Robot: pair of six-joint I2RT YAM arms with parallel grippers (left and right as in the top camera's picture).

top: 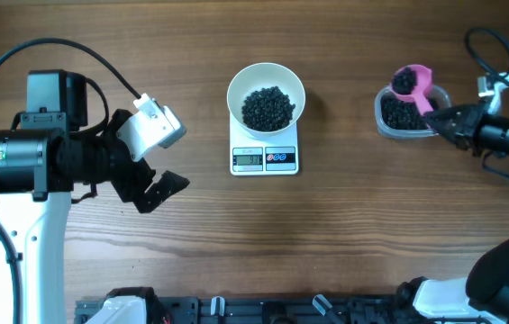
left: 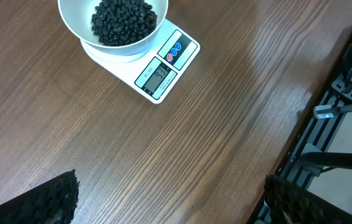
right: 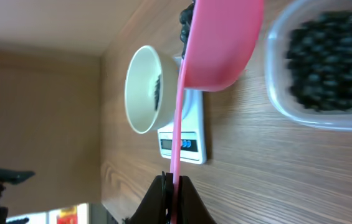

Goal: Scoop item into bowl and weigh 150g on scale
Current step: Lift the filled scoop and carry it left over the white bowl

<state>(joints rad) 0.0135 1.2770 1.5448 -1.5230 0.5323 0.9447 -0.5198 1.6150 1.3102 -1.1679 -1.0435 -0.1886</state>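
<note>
1. While the right gripper [right: 172, 186] pinches the thin handle of the pink scoop [top: 412, 81], jaws pressed together on it, the scoop's cup sits loaded with black beads [top: 404, 82] above the clear tub [top: 381, 123] on the right of the table [top: 371, 225].
2. The white bowl [top: 235, 87] rests on the scale [top: 265, 160] at the middle of the table. A mound of the same beads covers its bottom, so part of the scooping looks done.
3. The left gripper [left: 171, 183] hangs over bare wood to the left of the scale, well apart from it. Its fingers are spread wide and hold nothing.
4. The task seems partway along. The full scoop suggests more beads are meant for the bowl, and the tub has plenty left.
5. The scale's display is lit, but its digits are small and can only roughly be made out, so the weight cannot be checked exactly against the target.
6. In the right wrist view the tub is blurred and cut off at the edge, and the scoop's cup hides part of the scale. In the left wrist view the dark fingertips show, at the bottom corners.
</note>
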